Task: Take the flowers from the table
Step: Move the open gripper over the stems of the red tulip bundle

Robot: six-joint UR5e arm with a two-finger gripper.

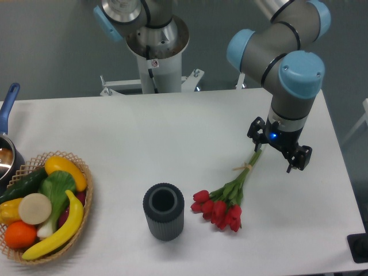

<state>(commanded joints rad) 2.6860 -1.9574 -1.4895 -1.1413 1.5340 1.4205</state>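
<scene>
The grey-and-blue robot arm (290, 63) reaches in from the upper right, and its black two-finger gripper (280, 150) hangs well above the large white smooth table (172, 132), in line with the stem end of the flowers. The small bunch of red tulip buds with green stems (227, 198) lies flat on the table, right of centre: red heads fanned out toward the front edge, stems running up and to the right, bound by a pale band (245, 168) just below the gripper. The stem tips disappear under the gripper's body. One dark finger (299, 158) sticks out on the right side, another part on the left, so the jaws look spread apart, and they are too high to have the stems.

Just left of the tulip heads, close but not touching, stands a dark grey ribbed cylindrical cup (164, 211), upright, mouth open to the top. Over at the front left corner sits a woven wicker basket (87, 198) loaded with fruit and vegetables: yellow bananas, an orange, something green and leafy. Behind it, at the left edge, a metal pot with a blue handle (8, 106) pokes into view.
</scene>
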